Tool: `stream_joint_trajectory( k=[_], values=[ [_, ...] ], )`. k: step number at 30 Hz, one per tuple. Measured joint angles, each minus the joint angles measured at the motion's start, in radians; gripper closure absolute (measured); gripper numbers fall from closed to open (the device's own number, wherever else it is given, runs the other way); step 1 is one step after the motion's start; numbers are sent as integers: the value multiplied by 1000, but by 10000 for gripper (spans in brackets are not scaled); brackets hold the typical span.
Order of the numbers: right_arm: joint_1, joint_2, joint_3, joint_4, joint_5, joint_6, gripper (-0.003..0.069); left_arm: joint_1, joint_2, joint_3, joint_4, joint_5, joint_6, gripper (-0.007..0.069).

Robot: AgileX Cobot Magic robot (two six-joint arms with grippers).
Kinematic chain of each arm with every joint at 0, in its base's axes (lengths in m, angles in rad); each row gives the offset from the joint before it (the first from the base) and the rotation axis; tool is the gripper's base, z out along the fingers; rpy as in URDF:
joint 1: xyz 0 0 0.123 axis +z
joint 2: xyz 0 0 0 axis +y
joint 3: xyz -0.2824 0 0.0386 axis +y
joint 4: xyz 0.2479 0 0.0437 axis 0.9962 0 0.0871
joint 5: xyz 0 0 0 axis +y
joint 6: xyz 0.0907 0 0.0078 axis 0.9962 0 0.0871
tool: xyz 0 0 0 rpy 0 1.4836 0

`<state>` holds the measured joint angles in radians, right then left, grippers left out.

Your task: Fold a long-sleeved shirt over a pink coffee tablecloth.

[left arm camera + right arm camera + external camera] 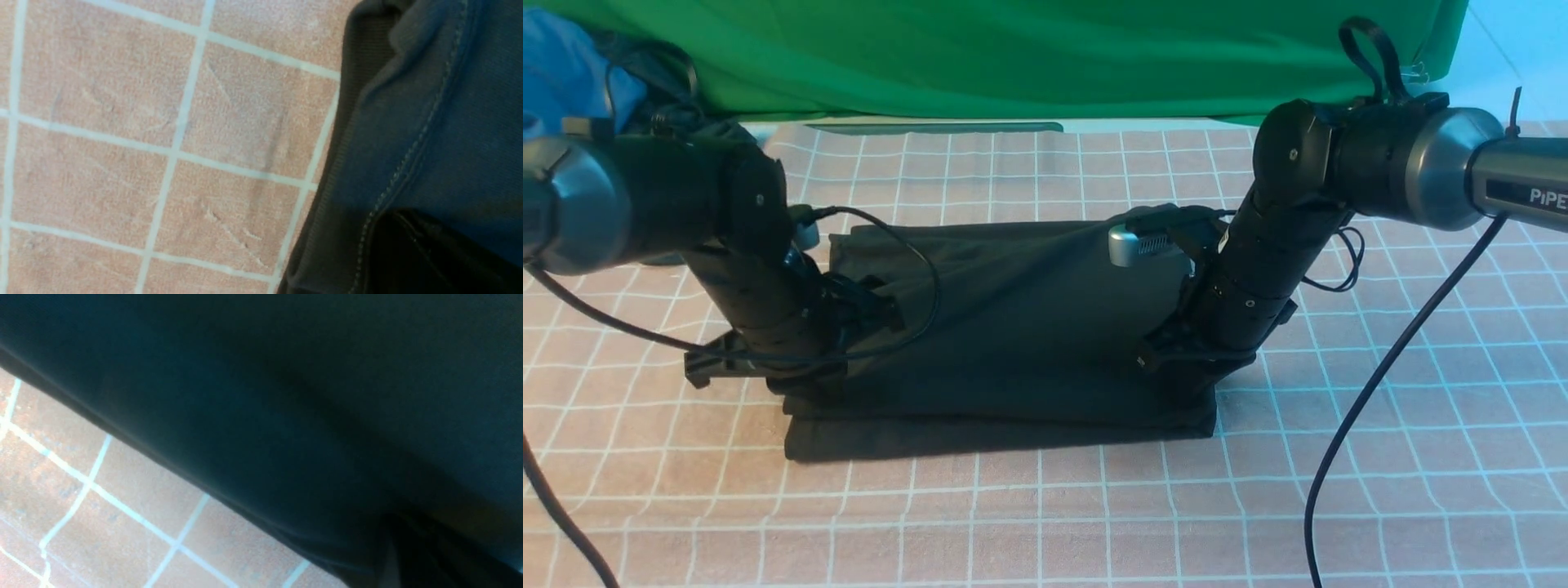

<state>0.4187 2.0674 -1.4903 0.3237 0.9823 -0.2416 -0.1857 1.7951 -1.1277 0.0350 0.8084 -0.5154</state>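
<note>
Your long-sleeved shirt (pixel 1013 327) lies folded into a wide black rectangle at the centre of the front view, its long axis running left to right across the frame, one layer draped over a lower one whose edge shows along the bottom. It rests on the pink coffee tablecloth (pixel 1045 523), a dusty-pink weave crossed by thin white lines into small squares, spread over the bench. Your left gripper (pixel 805 384) presses down at the shirt's lower left corner and your right gripper (pixel 1188 384) at its lower right corner; both are closed tight, pinching shirt fabric. The left wrist view shows a ribbed hem (pixel 327 204) and stitched seam. Bright green fabric (pixel 1013 57) hangs across the top; a blue garment (pixel 564 65) sits upper left. Black cables (pixel 1380 384) loop across the tablecloth.
</note>
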Motion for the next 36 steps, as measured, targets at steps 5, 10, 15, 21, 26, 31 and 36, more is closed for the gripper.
stream_joint_trajectory(
  k=[5, 10, 15, 21, 26, 31, 36],
  values=[
    [0, -34, -46, -30, 35, -2, 624, 8, -81, -87, 16, 28, 0, 611],
    [-4, -87, -169, -43, 34, -2, 624, 8, -92, -257, 15, 57, -1, 611],
    [-28, -58, -328, -45, 29, -1, 624, 8, 18, -365, -76, 59, 61, 611],
    [-69, 65, -418, -48, 13, 33, 624, 8, 175, -372, -192, 49, 155, 611],
    [-86, 182, -418, -56, 7, 48, 624, 18, 267, -372, -112, 50, 82, 611],
    [-100, 230, -418, -46, 9, 54, 624, 18, 272, -378, -102, 49, 68, 611],
    [-146, 132, -417, -61, 108, 43, 624, 18, 160, -377, -105, 68, 92, 611]
  ],
)
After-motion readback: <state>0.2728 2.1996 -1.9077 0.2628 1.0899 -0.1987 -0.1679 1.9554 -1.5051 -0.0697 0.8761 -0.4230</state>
